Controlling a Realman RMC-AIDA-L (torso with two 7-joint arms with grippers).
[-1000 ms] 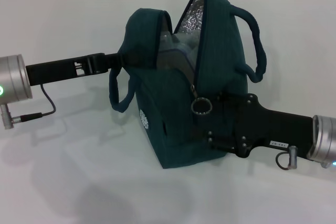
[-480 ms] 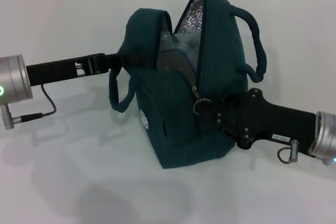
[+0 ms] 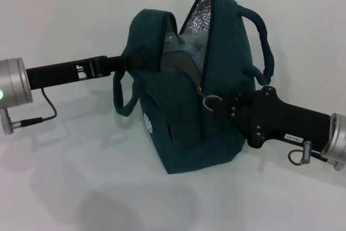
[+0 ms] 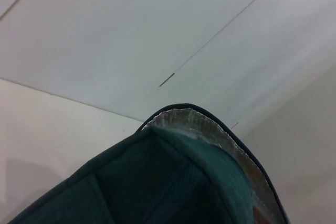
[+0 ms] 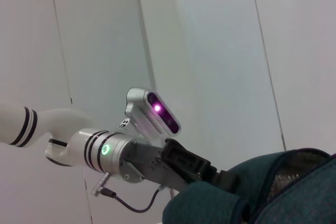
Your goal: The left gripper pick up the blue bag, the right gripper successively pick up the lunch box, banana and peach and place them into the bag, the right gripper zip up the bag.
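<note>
Left gripper jaws pinching blue bag; right gripper jaws apparently on zipper ring.

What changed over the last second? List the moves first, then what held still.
The right gripper slid up the bag's side along the zipper line, and the ring pull rose with it and tilted; the opening above remains unzipped. The left gripper kept its hold on the bag's left edge, and the bag stayed where it was.

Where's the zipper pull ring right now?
Head view: the zipper pull ring hangs low on the blue bag's front seam, right of centre, gripped in the right tool's tip.
</note>
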